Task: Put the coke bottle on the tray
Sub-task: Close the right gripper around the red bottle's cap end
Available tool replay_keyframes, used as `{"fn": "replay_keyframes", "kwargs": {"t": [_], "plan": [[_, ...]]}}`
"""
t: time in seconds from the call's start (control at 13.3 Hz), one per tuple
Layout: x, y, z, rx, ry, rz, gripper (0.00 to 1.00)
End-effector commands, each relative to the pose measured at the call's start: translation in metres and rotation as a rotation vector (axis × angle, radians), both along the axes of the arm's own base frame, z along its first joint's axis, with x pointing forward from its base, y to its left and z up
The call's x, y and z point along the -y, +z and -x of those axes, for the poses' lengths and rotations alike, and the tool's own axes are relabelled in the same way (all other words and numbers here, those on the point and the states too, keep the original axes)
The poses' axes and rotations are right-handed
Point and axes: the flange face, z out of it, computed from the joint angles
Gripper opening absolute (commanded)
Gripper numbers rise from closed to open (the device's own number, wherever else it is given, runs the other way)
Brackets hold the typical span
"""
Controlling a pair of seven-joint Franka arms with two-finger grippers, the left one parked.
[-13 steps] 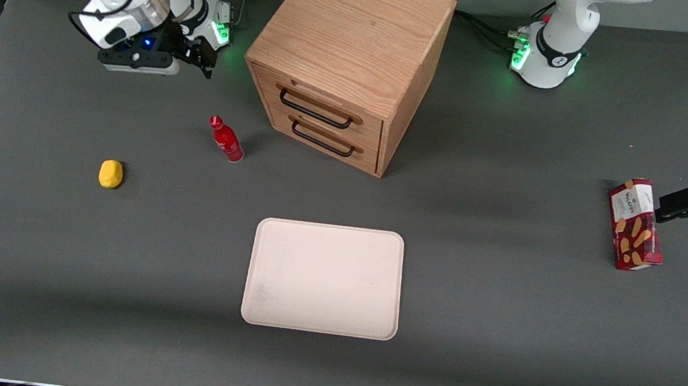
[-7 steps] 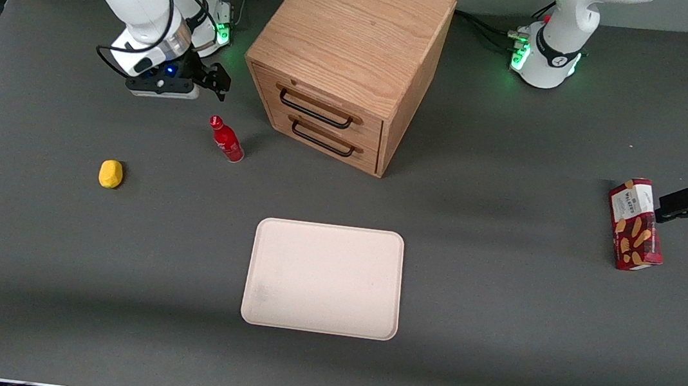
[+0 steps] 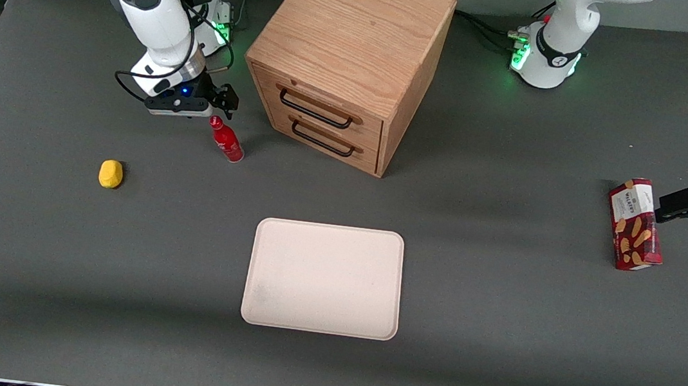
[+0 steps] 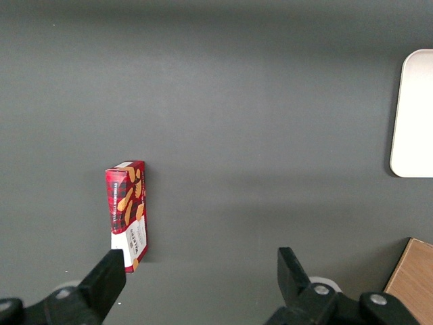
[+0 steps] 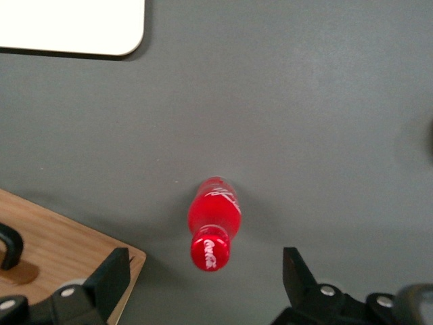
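The coke bottle (image 3: 226, 139) is small, all red and stands upright on the grey table, in front of the wooden drawer cabinet's corner. In the right wrist view the coke bottle (image 5: 214, 222) shows from above with its red cap between my two fingers. My gripper (image 3: 224, 100) hangs open and empty just above the bottle's cap, slightly farther from the front camera. The gripper (image 5: 205, 279) also shows in the right wrist view, jaws wide apart. The cream tray (image 3: 324, 278) lies flat nearer the front camera, its corner (image 5: 101, 27) visible from the wrist.
The wooden drawer cabinet (image 3: 349, 61) with two black handles stands beside the bottle; its corner (image 5: 61, 261) is close to one finger. A yellow lump (image 3: 111, 173) lies toward the working arm's end. A red biscuit box (image 3: 634, 224) stands toward the parked arm's end.
My gripper has moved steadily toward the front camera and toward the cabinet, from well away from the bottle to just above its cap. The bottle and tray have not moved.
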Motion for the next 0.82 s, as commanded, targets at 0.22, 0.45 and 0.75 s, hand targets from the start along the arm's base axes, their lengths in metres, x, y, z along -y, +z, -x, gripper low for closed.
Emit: {"fn": "replay_keyframes", "kwargs": {"t": [0.22, 0.45, 0.75], "plan": [[0.026, -0.022, -0.001, 0.017, 0.075, -0.021, 1.0], [0.025, -0.033, 0.001, 0.008, 0.043, -0.017, 1.0], [0.018, -0.035, 0.004, 0.006, 0.029, -0.015, 1.0]]}}
